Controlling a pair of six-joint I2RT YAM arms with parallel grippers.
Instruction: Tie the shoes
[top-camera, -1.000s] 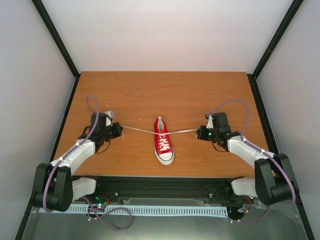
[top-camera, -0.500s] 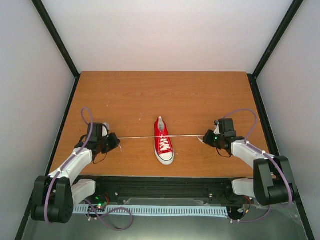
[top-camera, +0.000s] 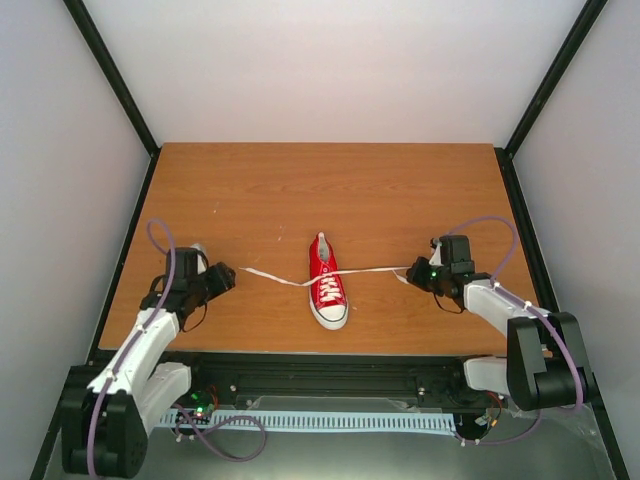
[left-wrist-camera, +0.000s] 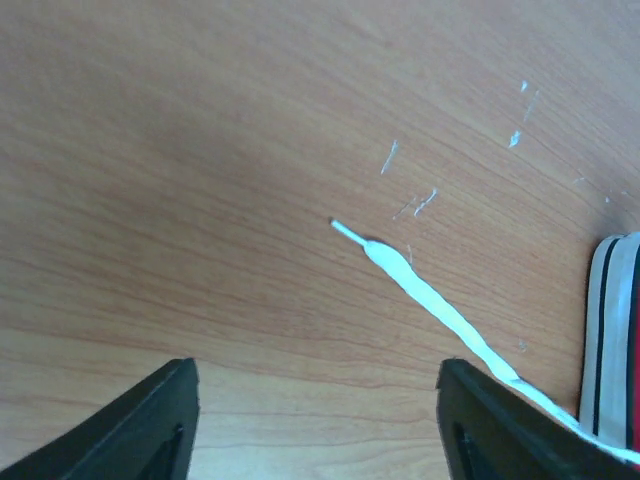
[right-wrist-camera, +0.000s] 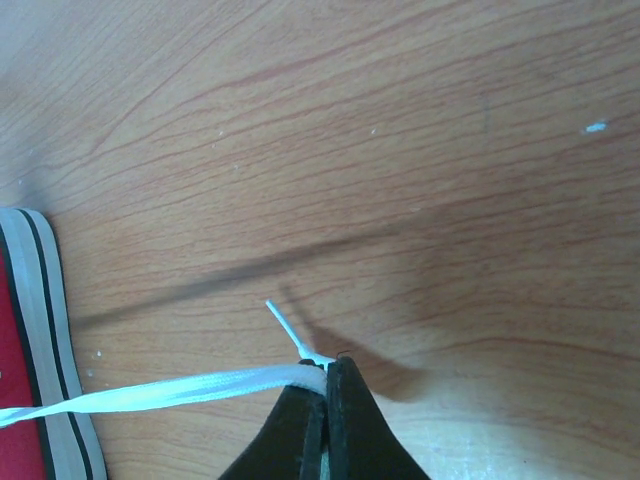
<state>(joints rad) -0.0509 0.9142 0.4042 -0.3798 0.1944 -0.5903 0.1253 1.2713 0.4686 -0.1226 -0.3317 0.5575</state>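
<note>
The small red shoe (top-camera: 327, 290) with a white toe cap lies mid-table, toe toward the arms. Its left lace (top-camera: 275, 276) rests slack on the wood, free of any grip. My left gripper (top-camera: 222, 277) sits just left of the lace tip, open. The left wrist view shows that lace (left-wrist-camera: 420, 295) running to the shoe's sole (left-wrist-camera: 610, 330), with nothing between the wide-apart left gripper (left-wrist-camera: 318, 380) fingers (left-wrist-camera: 160, 420). My right gripper (top-camera: 412, 272) is shut on the right lace (top-camera: 370, 269), held above the table. In the right wrist view the right gripper (right-wrist-camera: 325, 365) pinches the lace (right-wrist-camera: 180, 390) near its tip, beside the shoe (right-wrist-camera: 45, 330).
The wooden table (top-camera: 330, 190) is bounded by black frame rails at left (top-camera: 128, 250) and right (top-camera: 525, 230). Both arm bases sit on the black rail at the near edge (top-camera: 330, 375).
The left gripper opened and let go of the left lace, which dropped slack onto the table. The left arm drew back leftward. The right gripper kept its hold.
</note>
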